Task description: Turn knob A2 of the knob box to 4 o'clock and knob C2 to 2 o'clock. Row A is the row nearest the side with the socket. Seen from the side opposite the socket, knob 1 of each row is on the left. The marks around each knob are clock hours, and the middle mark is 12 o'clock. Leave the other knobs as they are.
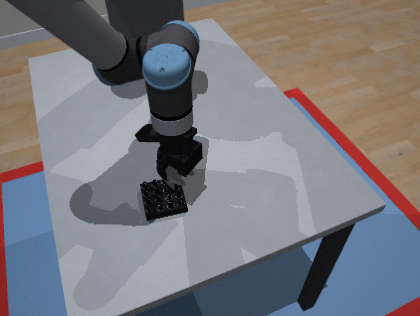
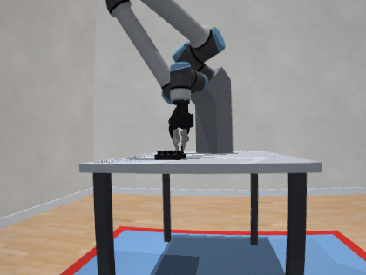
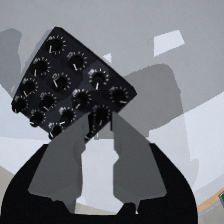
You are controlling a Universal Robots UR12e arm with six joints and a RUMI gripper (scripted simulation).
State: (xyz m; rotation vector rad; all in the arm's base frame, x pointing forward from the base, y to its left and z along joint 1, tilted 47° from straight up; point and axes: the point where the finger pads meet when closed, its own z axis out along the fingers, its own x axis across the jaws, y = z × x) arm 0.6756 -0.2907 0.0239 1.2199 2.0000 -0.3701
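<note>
The black knob box (image 1: 164,200) lies flat on the grey table, with several knobs with white pointer marks on top. It also shows in the exterior view (image 2: 170,155) and fills the upper left of the wrist view (image 3: 72,85). My gripper (image 1: 167,181) points straight down over the box's far edge, as the exterior view (image 2: 179,148) also shows. In the wrist view the gripper (image 3: 101,122) has its two fingertips on either side of one knob (image 3: 100,115) at the box's edge nearest the camera. The fingers stand slightly apart, with a narrow gap to the knob. I cannot read which knob it is.
The arm's grey pedestal (image 2: 213,117) stands at the back of the table. The table edges (image 1: 280,245) drop to a blue floor mat with a red border (image 1: 345,145).
</note>
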